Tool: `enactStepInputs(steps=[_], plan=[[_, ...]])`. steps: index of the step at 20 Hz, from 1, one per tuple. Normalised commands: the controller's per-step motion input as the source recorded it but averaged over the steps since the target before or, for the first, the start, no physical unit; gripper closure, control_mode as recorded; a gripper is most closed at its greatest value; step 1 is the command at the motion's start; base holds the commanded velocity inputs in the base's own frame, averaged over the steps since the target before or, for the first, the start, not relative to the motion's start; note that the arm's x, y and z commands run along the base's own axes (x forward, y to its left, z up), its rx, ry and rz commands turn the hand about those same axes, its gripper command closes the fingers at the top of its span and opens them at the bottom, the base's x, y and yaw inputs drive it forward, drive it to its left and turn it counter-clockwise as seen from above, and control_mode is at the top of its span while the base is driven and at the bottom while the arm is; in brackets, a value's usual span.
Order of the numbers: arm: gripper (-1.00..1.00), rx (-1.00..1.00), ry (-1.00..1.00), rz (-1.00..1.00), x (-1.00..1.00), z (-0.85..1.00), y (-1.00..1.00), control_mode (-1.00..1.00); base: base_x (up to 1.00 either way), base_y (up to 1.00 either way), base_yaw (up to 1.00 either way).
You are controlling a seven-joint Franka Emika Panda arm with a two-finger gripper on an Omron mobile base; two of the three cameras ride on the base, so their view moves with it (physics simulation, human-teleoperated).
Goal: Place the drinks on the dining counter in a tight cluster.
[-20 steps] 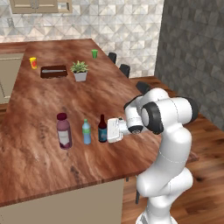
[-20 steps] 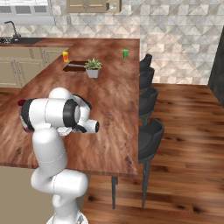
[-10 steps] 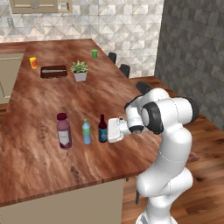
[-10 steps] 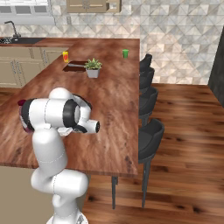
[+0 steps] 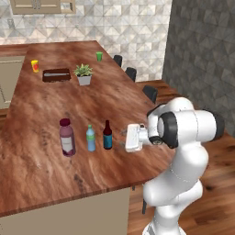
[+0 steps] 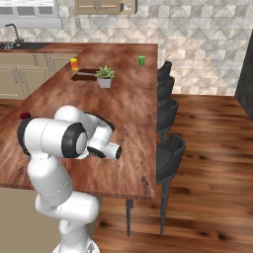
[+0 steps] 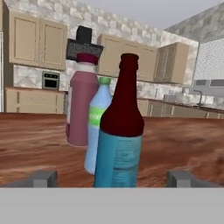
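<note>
Three drinks stand in a close row on the dining counter (image 5: 55,105): the stout purple-capped bottle (image 5: 67,137), the small light-blue bottle (image 5: 91,138) and the slim dark-brown bottle (image 5: 107,135). My gripper (image 5: 122,136) hovers just right of the brown bottle, open, a small gap from it and holding nothing. In the hand view the brown bottle (image 7: 120,131) looms centrally ahead of the open gripper (image 7: 113,179), partly covering the light-blue bottle (image 7: 98,127) and the purple-capped bottle (image 7: 83,105) behind it. The purple cap (image 6: 24,116) peeks past my arm in the right base view.
At the counter's far end are a potted plant (image 5: 83,73), a dark tray (image 5: 56,75), an orange cup (image 5: 35,65) and a green cup (image 5: 99,56). Black stools (image 6: 168,113) line the right edge. The counter's near edge lies just below my arm.
My gripper has drawn back to the right, away from the dark-brown bottle. The three bottles have stayed in place.
</note>
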Motion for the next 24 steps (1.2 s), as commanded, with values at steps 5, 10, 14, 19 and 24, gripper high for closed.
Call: enactStepInputs(steps=[5, 10, 14, 19, 24], plan=[[-1.0, -0.02, 0.05, -0.19, -0.29, 0.81, -0.3, -1.0, 0.0, 0.0, 0.0], [-1.0, -0.02, 0.23, -0.23, -0.22, 0.9, -0.38, -1.0, 0.0, 0.0, 0.0], [-1.0, 0.0, 0.41, -0.22, -0.06, 0.65, -0.33, -1.0, 0.0, 0.0, 0.0], [-1.0, -0.01, 0.37, -0.21, -0.28, 0.7, -0.15, -1.0, 0.0, 0.0, 0.0], [-1.0, -0.08, 0.29, -0.25, -0.47, 0.41, -0.02, -1.0, 0.0, 0.0, 0.0]])
